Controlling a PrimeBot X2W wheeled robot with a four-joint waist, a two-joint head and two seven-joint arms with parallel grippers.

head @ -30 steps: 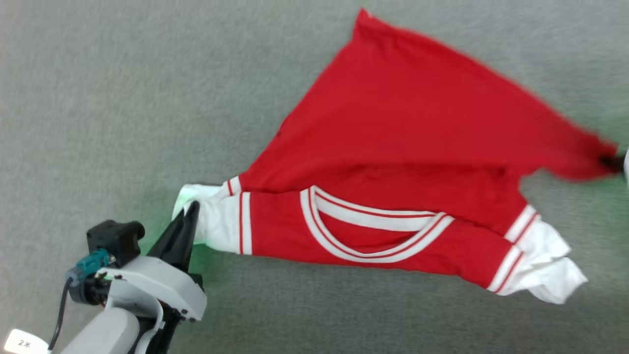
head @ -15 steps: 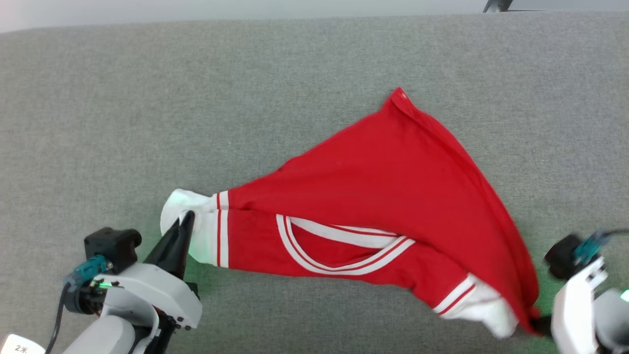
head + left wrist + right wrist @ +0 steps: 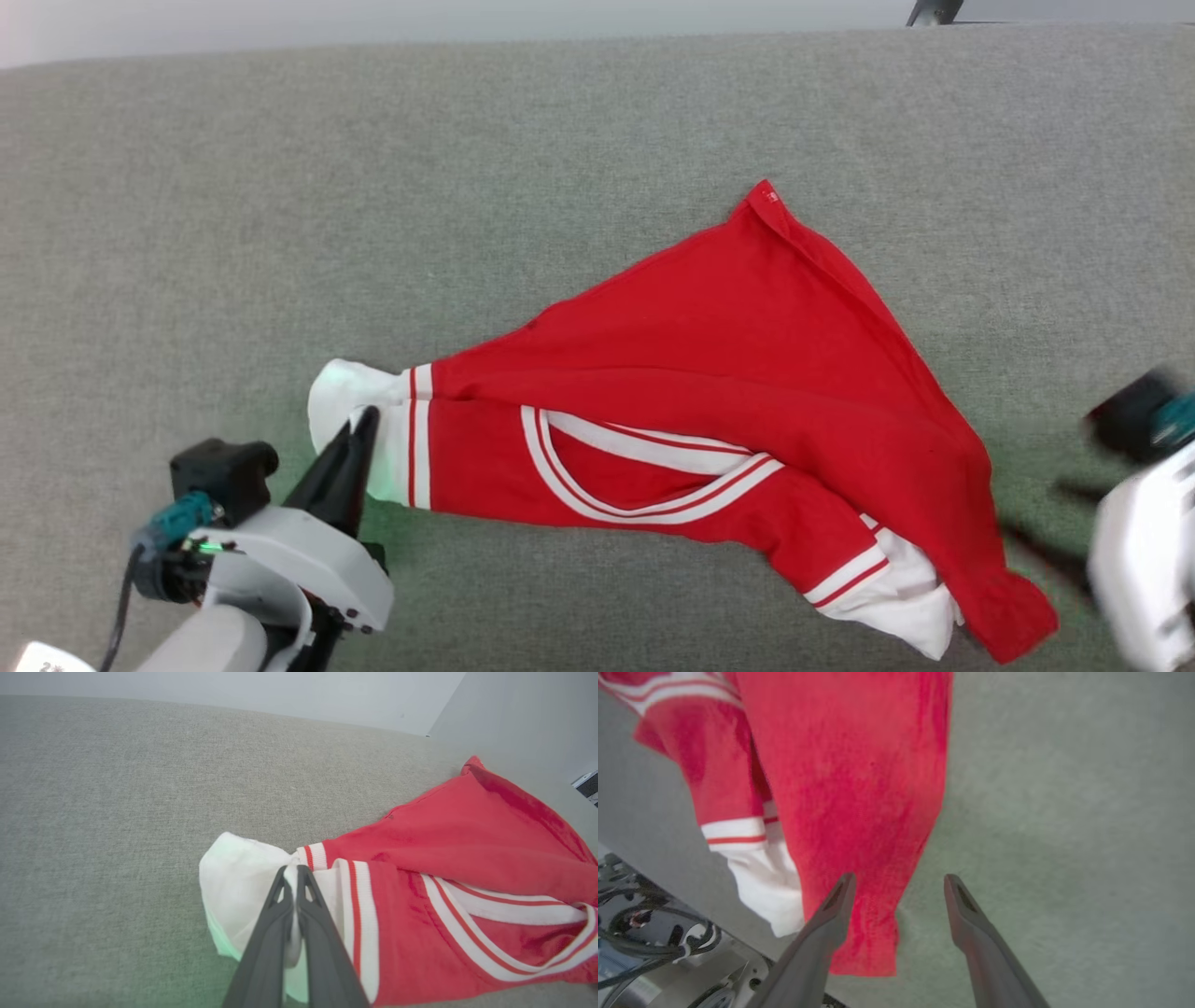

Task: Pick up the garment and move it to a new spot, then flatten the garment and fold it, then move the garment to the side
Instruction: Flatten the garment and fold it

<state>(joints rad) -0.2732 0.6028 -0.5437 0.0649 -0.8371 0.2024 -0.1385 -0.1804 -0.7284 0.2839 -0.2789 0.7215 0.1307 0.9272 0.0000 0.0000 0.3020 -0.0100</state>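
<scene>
**Left pinches the cuff, right stands spread**

My left gripper [image 3: 292, 872] is pressed together on the white sleeve end of the garment [image 3: 709, 373]. In the left wrist view a fold of white cloth is squeezed between my two dark fingers. In the head view that gripper sits at 8 o'clock, its tips on the cuff just beside the red-and-white striped band.

The garment lies on the grey fabric surface [image 3: 280, 187], stretched from my pinch toward 4 o'clock. Its red body rises to a point at about 1 o'clock from the centre. The white-trimmed neckline runs along the lower part, toward 6 o'clock. The other white sleeve end lies partly under a red flap at 4 o'clock.

My right gripper [image 3: 899, 882] is spread wide. In the right wrist view one finger shows over the corner of that red flap and the other over bare grey surface; I cannot tell whether either touches. In the head view that arm is a blur at 3 to 4 o'clock, just beside the flap.
</scene>
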